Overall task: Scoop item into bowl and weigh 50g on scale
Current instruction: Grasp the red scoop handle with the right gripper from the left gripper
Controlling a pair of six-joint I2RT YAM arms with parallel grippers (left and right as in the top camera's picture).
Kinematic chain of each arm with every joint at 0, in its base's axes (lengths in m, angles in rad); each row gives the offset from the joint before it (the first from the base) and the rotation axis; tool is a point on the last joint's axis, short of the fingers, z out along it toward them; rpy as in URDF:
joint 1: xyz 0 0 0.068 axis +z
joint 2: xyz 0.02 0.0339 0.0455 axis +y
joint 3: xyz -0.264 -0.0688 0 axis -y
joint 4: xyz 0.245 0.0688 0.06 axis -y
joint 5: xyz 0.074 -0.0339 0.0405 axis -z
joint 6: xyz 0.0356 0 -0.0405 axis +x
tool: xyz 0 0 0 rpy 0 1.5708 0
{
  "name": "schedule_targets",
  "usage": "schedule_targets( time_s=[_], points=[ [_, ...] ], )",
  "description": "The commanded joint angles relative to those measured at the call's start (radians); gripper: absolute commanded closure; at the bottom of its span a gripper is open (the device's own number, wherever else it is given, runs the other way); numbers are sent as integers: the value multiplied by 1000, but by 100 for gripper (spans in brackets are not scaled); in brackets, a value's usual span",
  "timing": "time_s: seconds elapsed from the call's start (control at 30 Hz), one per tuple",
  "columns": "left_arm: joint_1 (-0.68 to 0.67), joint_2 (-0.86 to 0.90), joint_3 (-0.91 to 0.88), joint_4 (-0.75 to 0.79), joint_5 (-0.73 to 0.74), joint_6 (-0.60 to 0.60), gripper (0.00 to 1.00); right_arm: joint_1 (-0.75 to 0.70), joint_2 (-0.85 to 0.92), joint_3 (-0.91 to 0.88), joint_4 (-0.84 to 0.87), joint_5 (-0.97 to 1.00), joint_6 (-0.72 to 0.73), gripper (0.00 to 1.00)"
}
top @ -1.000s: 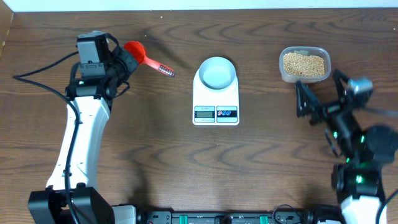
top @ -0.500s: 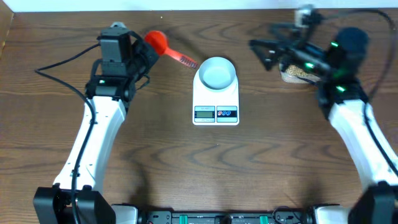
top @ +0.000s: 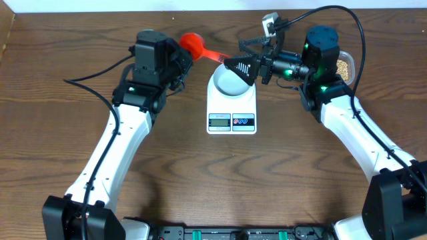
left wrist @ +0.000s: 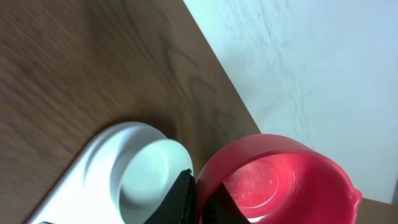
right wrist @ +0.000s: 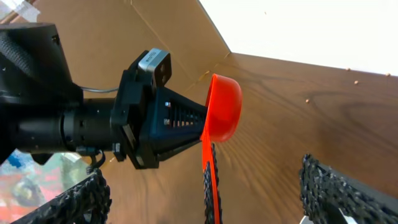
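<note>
Overhead: the clear tub [top: 351,63] is mostly hidden behind the right arm, and only a sliver of the beans [top: 343,67] in it is seen, at the table's [top: 200,173] far right. The bowl [top: 229,83] sits on the scale [top: 231,107] at centre, its far rim covered by the right gripper [top: 237,55]. The scale's display is too small to be read. The red scoop [top: 193,44] is held in the air by the left gripper [top: 181,59], which is clamped near the cup. Its long axis runs left to right, cup to the left and handle pointing right toward the bowl. The left arm is stretched up from the near-left edge. The right arm is bent in from the right with its wrist turned left, and its jaws are spread wide on either side of the handle's end without contact.

Left wrist: the view is cropped. Only the scoop's cup, open toward the camera, is seen, with the black fingertips [left wrist: 181,202] pinched at its base. The bowl on the scale lies just left of it. The handle is cut off.

Right wrist: the scoop is seen nearly edge-on, cup up and handle running down out of frame between the wide-apart fingers [right wrist: 84,199]. The left gripper's fingers are seen converging on the cup's neck. The bowl is out of frame; a sliver of the scale and a few stray beans are seen.
</note>
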Motion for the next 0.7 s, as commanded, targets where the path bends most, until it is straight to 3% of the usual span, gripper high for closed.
schedule_targets(
  time_s=[0.0, 0.1, 0.2, 0.67],
  points=[
    [-16, 9, 8, 5, -12, -42, 93, 7, -1, 25, -10, -13, 29, 23],
    [-23, 9, 8, 5, -12, -47, 93, 12, -1, 25, -20, -9, 29, 43],
    [-23, 9, 8, 4, -12, -84, 93, 24, -1, 25, -23, -5, 29, 52],
    [-69, 9, 8, -1, -9, -93, 93, 78, -1, 25, -93, 126, 40, 68]
  ],
)
